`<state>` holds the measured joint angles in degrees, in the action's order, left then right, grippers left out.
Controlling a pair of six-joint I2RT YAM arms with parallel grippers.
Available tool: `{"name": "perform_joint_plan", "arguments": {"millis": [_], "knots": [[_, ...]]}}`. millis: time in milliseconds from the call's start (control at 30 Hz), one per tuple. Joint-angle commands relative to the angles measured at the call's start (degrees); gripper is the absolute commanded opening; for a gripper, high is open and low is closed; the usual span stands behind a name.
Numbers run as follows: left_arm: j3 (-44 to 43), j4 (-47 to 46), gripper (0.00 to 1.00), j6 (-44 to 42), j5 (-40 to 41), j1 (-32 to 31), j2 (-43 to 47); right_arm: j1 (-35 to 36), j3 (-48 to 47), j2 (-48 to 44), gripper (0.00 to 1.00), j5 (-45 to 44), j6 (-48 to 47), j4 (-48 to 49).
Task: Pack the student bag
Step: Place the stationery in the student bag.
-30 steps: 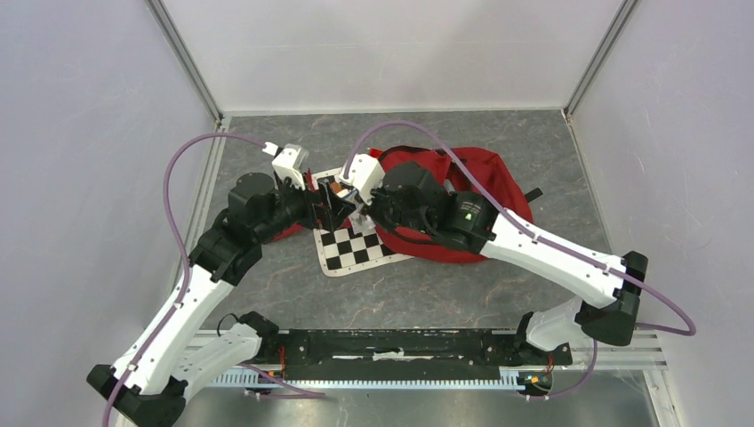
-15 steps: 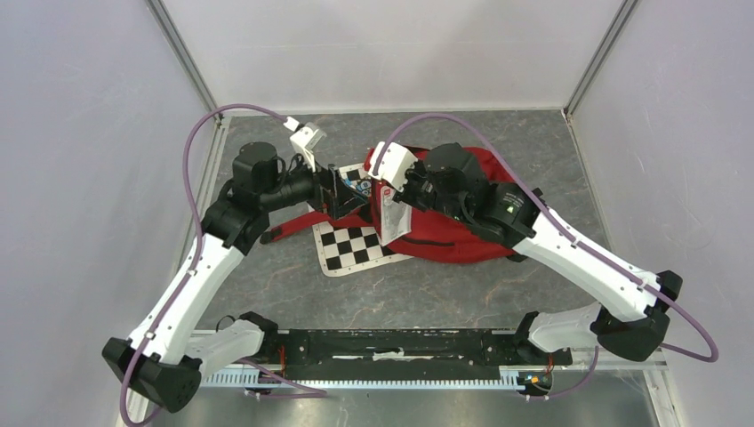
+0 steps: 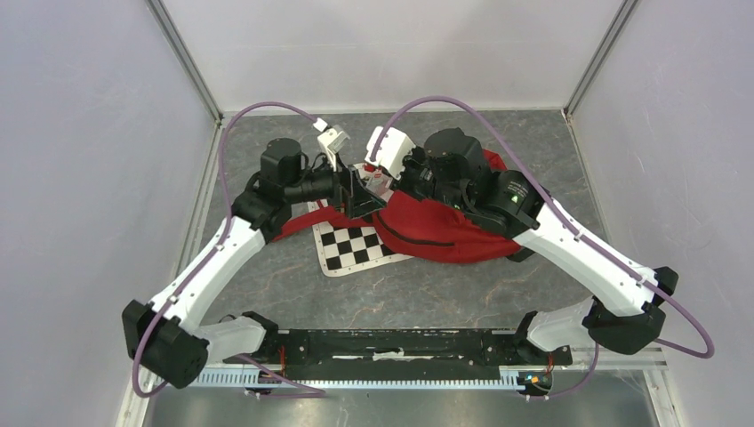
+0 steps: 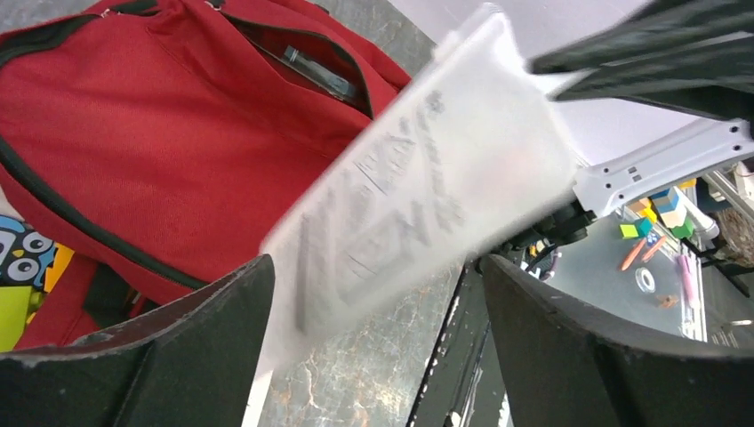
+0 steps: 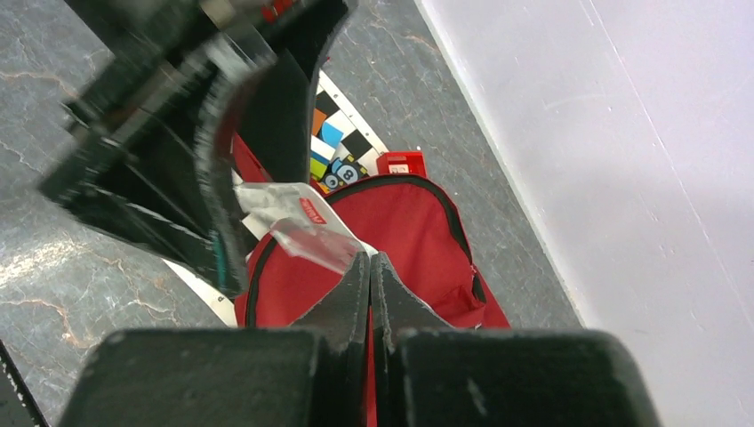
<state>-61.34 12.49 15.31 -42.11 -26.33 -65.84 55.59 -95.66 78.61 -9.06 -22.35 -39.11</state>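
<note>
The student bag (image 3: 445,229), red with black zippers, lies on the table right of centre. It fills the upper left of the left wrist view (image 4: 151,116), where a pocket gapes with something dark inside. My right gripper (image 5: 369,258) is shut on the edge of a clear plastic packet (image 5: 298,221) with a red label, held above the bag's left end. The packet (image 4: 427,187) hangs blurred across the left wrist view. Its lower end reaches in between the wide-open fingers of my left gripper (image 4: 378,356). From above, the left gripper (image 3: 364,194) and right gripper (image 3: 384,181) meet tip to tip.
A checkered board (image 3: 354,249) lies flat to the left of the bag, partly under it. A colourful printed sheet (image 5: 331,160) and a small red box (image 5: 400,164) sit by the bag's far end. Grey walls stand close on three sides.
The left gripper has moved to the right, and the right one toward the back of the table. The right one has carried the packet up from over the checkered board to between the left gripper's fingers.
</note>
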Motion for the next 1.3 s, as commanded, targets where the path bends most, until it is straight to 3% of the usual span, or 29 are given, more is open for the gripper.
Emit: {"name": "perform_joint_plan", "arguments": {"millis": [0, 100, 233, 467, 667, 733, 800, 900, 1033, 1167, 1267], "knots": [[-1.27, -4.32, 0.88, 3.56, 1.2, -0.79, -4.33, -0.13, 0.57, -1.93, 0.0, 0.74, 1.54, 4.33], [-1.99, -4.31, 0.78, 3.98, 2.71, -1.95, -6.36, -0.14, 1.89, -2.81, 0.0, 1.36, 2.04, 5.87], [-3.4, -4.41, 0.51, 6.04, 4.24, -4.05, -7.55, -0.17, 3.1, -3.0, 0.0, -1.42, 1.79, 6.06], [-0.63, -7.69, 0.35, 11.87, 7.83, -5.4, -4.63, -1.06, 4.49, -1.91, 0.0, -6.98, 2.28, 6.11], [1.26, -8.98, 0.03, 15.27, 9.46, -5.84, -2.9, -3.35, 4.96, -1.16, 0.0, -9.11, 4.56, 6.24], [1.19, -9.05, 0.02, 15.83, 10.05, -5.87, -2.77, -4.3, 4.79, -1.0, 0.0, -9.98, 5.64, 6.29], [0.81, -9.55, 0.02, 17.05, 10.82, -5.94, -3.06, -5.23, 4.76, -0.97, 0.16, -10.72, 6.79, 6.45], [0.07, -12.05, 0.02, 20.98, 12.24, -5.95, -4.74, -7.04, 5.12, -1.14, 0.6, -12.49, 9.04, 6.47], [-2.24, -14.11, 0.02, 27.58, 16.61, -6.13, -9.64, -12.35, 6.04, -1.82, 0.8, -16.36, 14.99, 5.28], [-6.24, -9.62, 0.02, 37.03, 24.8, -6.07, -16.35, -18.4, 9.96, -4.12, 0.97, -16.6, 21.42, 5.36], [-11.93, -9.79, 0.02, 41.1, 21.9, -6.51, -22.97, -22.86, 13.82, -5.49, 0.98, -12.93, 24.84, 5.36]]}}
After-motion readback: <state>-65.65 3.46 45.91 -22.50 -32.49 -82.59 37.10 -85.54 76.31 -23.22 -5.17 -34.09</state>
